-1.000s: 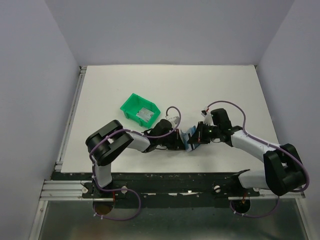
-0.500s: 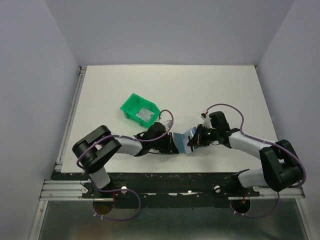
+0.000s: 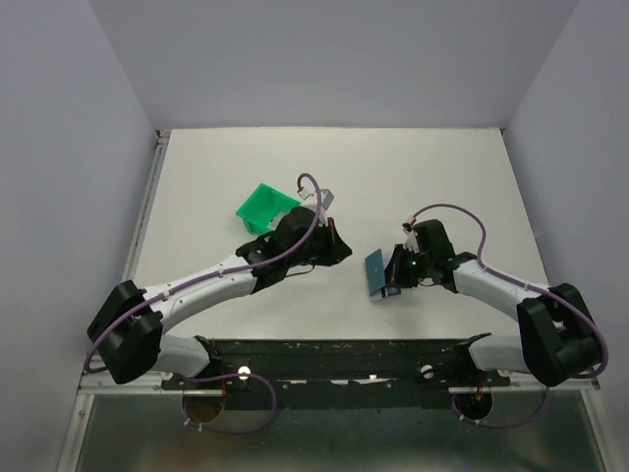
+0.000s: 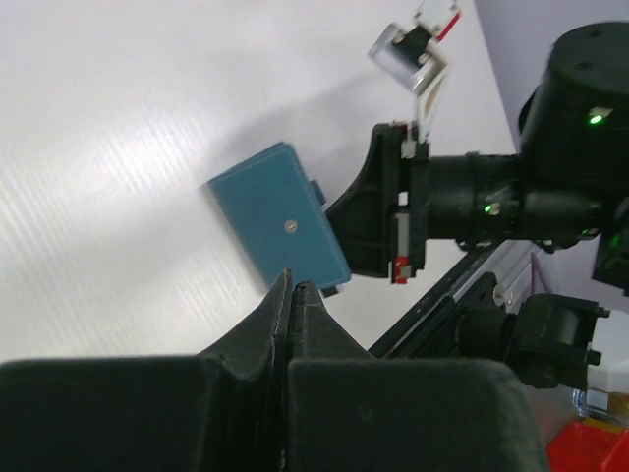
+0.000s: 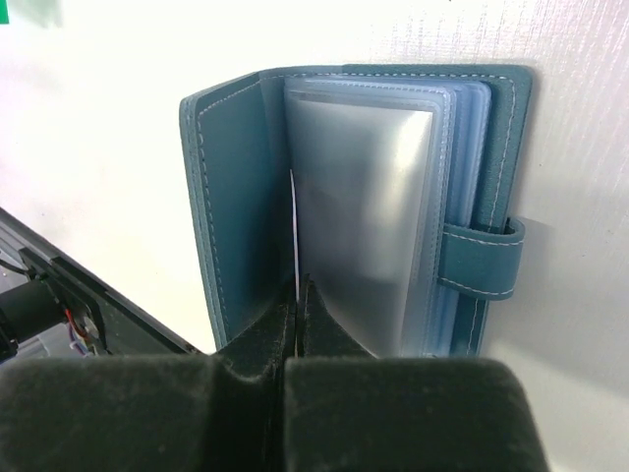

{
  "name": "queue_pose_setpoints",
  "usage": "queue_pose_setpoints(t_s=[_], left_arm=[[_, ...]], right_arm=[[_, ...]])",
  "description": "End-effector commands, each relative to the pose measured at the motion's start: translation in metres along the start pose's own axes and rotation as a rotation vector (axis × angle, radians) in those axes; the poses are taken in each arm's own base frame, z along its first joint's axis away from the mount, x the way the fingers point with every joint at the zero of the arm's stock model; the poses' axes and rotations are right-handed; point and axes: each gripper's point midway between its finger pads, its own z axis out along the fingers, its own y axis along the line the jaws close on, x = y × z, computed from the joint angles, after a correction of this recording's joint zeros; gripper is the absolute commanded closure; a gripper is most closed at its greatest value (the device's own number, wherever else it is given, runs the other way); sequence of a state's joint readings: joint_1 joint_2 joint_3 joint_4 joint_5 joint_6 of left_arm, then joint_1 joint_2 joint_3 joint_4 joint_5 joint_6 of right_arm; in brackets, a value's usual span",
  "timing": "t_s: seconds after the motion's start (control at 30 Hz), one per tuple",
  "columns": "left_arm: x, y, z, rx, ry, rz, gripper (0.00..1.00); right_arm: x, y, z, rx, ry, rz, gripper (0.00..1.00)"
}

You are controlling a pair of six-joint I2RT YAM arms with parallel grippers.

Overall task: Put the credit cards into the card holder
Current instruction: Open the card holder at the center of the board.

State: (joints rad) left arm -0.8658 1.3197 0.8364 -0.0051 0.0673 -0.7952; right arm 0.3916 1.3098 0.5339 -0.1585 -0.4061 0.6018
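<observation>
Two pincers are in view, both with fingers together. The right pincer (image 3: 391,277) is clamped on one edge of the card holder (image 3: 375,272), which is held open and tilted above the bench (image 3: 413,177) at 5 o'clock from bench centre. Clear sleeves (image 5: 364,216) and the closure strap (image 5: 480,258) face the right wrist camera. The outer cover with its stud (image 4: 289,225) faces the left pincer (image 3: 342,249). The left pincer grips nothing and sits at 10 o'clock from the card holder, apart from it. The green bin (image 3: 260,205) lies at 10 o'clock from the left pincer, partly hidden by the arm.
</observation>
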Motion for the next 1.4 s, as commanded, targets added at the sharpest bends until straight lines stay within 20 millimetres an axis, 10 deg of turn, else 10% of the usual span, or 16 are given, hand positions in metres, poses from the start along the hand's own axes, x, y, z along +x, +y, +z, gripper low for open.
queue_pose_setpoints(t_s=[0.0, 0.27, 0.9, 1.37], left_arm=[[-0.016, -0.023, 0.016, 0.056, 0.011, 0.08, 1.0], [-0.012, -0.042, 0.067, 0.129, 0.078, 0.078, 1.0], [0.025, -0.047, 0.116, 0.173, 0.236, 0.057, 1.0], [0.058, 0.009, 0.112, -0.065, 0.354, 0.079, 1.0]], right_arm=[[-0.001, -0.002, 0.001, 0.016, -0.011, -0.008, 0.99], [0.002, 0.005, 0.003, -0.039, -0.008, 0.005, 0.99], [0.008, 0.005, 0.007, -0.062, 0.011, 0.02, 0.99], [0.013, -0.003, 0.006, -0.032, 0.002, 0.041, 0.99]])
